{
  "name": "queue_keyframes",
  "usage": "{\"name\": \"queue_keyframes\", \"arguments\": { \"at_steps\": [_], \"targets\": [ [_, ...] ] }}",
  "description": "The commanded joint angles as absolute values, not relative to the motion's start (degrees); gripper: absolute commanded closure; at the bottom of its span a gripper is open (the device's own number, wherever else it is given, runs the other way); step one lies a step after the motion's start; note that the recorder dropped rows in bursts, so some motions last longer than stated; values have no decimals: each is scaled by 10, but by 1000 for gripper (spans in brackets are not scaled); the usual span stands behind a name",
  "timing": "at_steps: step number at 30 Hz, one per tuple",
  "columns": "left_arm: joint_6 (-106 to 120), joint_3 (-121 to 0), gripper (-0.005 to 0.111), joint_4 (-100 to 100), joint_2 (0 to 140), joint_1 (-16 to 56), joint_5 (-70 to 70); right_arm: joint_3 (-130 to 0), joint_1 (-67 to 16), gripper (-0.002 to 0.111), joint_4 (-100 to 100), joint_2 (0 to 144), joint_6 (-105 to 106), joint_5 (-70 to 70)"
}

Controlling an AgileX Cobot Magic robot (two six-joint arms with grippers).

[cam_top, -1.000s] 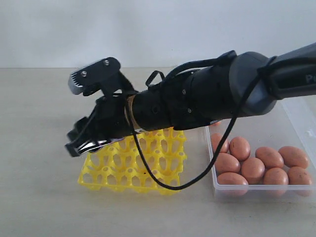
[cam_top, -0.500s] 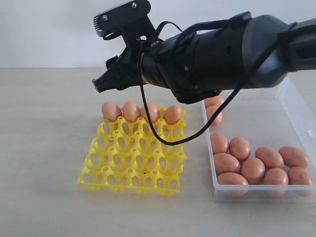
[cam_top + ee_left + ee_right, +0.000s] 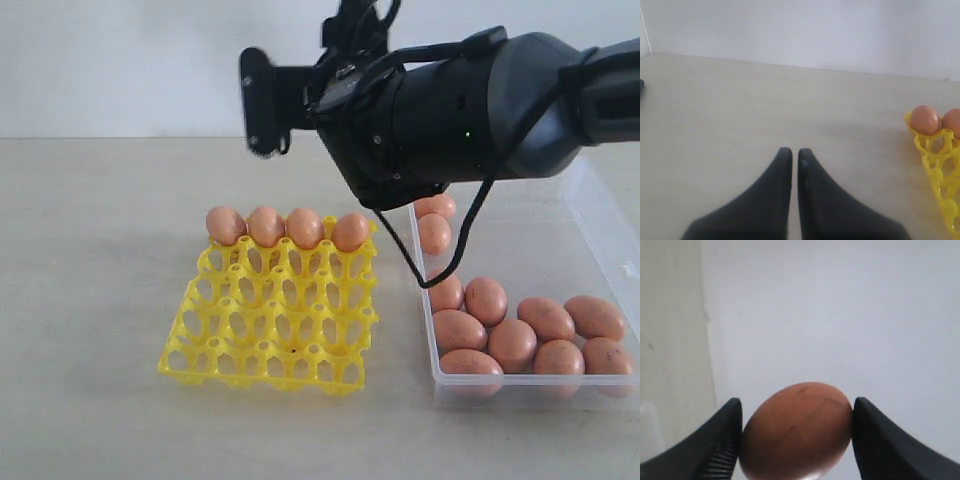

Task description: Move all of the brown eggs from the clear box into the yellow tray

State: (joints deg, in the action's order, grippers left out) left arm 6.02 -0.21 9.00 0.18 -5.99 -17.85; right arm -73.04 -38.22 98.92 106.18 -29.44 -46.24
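My right gripper (image 3: 797,402) is shut on a brown egg (image 3: 796,440), held in the air facing the white wall. In the exterior view the right arm (image 3: 450,110) hangs above the gap between tray and box, and its fingers do not show there. The yellow tray (image 3: 270,340) carries a row of brown eggs (image 3: 286,227) along its far edge. The clear box (image 3: 600,230) on the right holds several more eggs (image 3: 512,340). My left gripper (image 3: 795,152) is shut and empty, low over the table, with the tray's corner (image 3: 937,165) and two eggs (image 3: 925,119) off to one side.
A beige table (image 3: 90,300) runs to a white wall (image 3: 120,60) behind. A black cable (image 3: 455,250) loops down from the right arm over the box's left edge. The tray's other cups hold nothing.
The right arm rose from low over the tray, swung right and turned its wrist. The tray's far row of eggs, covered a second ago, now shows.
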Motion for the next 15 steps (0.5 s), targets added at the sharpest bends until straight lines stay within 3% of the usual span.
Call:
{"name": "queue_keyframes", "arguments": {
  "at_steps": [1, 5, 15],
  "targets": [
    [62, 0, 103, 90, 0, -61, -176, -733, -354, 108, 804, 1057, -270, -639],
    [62, 0, 103, 90, 0, -61, -176, -733, -349, 108, 516, 1039, -147, -535],
    [62, 0, 103, 90, 0, -61, -176, -733, -366, 108, -42, 1020, 139, -12]
  ]
}}
